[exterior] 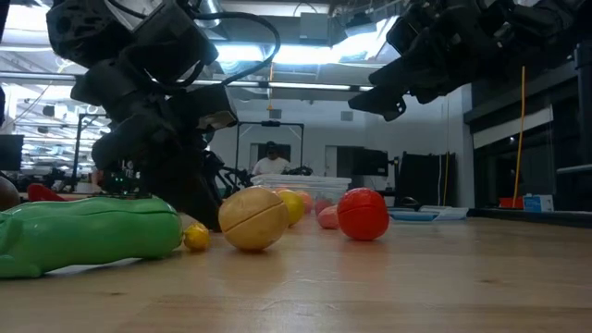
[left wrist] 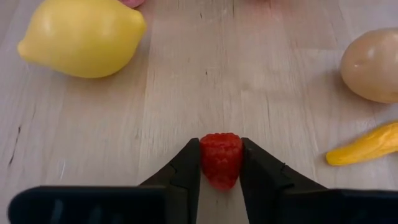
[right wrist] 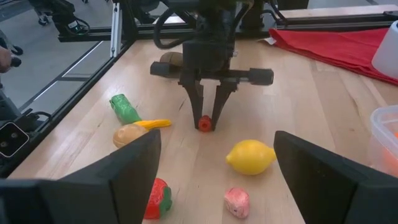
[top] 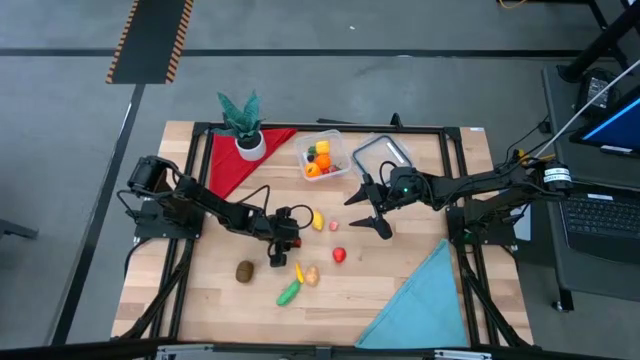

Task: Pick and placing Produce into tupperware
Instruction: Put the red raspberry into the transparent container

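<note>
Desk (top: 400,290): wood, produce scattered mid-front; tupperware (top: 322,158) at the back centre, already holding orange and yellow pieces.

Right arm waits above the desk just right of centre, right claw (top: 368,208) spread wide, empty.

Left claw (right wrist: 205,106) is down at the desk surface, fingers (left wrist: 186,168) narrowed onto both sides of a small red berry (left wrist: 221,159). Berry sits squarely between the tips, upright, apparently resting on the wood.

Lemon (left wrist: 81,36) lies just beyond the left claw, toward the tupperware; tan piece (left wrist: 372,65) and yellow strip (left wrist: 365,145) are off to one side.

Judgement: grasp looks seated; next comes a lift, then carry back and right, past the lemon, to the tupperware.
</note>
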